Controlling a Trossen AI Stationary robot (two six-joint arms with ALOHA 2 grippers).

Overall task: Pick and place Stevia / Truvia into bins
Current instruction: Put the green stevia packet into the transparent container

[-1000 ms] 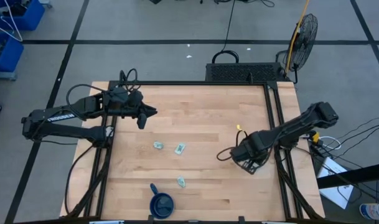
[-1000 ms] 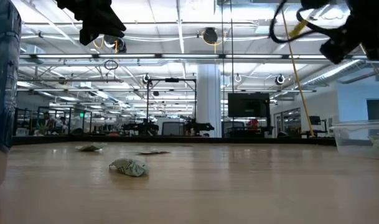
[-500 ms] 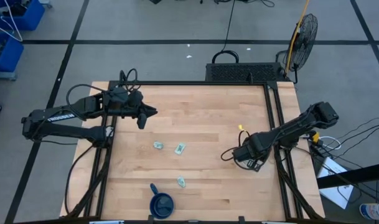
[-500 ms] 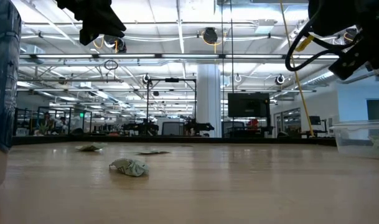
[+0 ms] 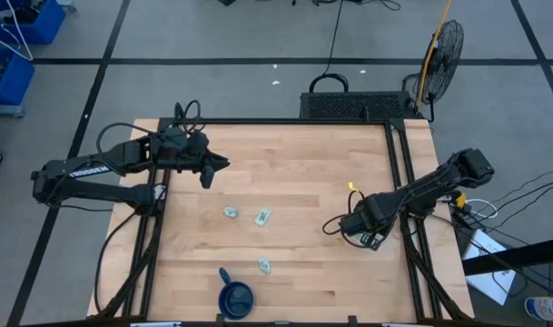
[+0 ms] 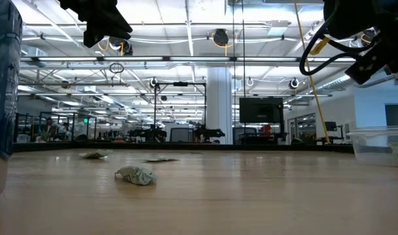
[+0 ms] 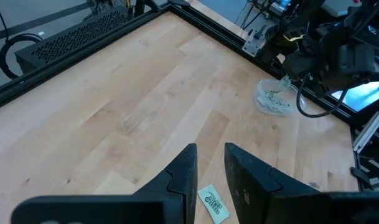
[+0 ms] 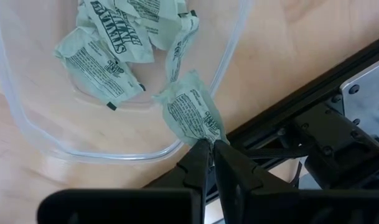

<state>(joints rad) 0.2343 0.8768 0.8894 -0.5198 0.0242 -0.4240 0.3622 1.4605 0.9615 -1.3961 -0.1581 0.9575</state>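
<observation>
Count right now: 3 Truvia sachets (image 5: 231, 212) loose on the table, 1 more pinched by the right gripper (image 8: 209, 148), approx. 3 inside 1 clear bin (image 8: 27, 124), 1 blue mug (image 5: 236, 297).

left gripper (image 7: 209, 167) hovering, slightly parted; right gripper (image 8: 208, 148) pinched shut

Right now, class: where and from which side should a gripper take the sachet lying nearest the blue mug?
The sachet lies crumpled, its middle humped. I'd come straight down from above and pinch across that raised middle, since its edges sit flat against the table.
</observation>
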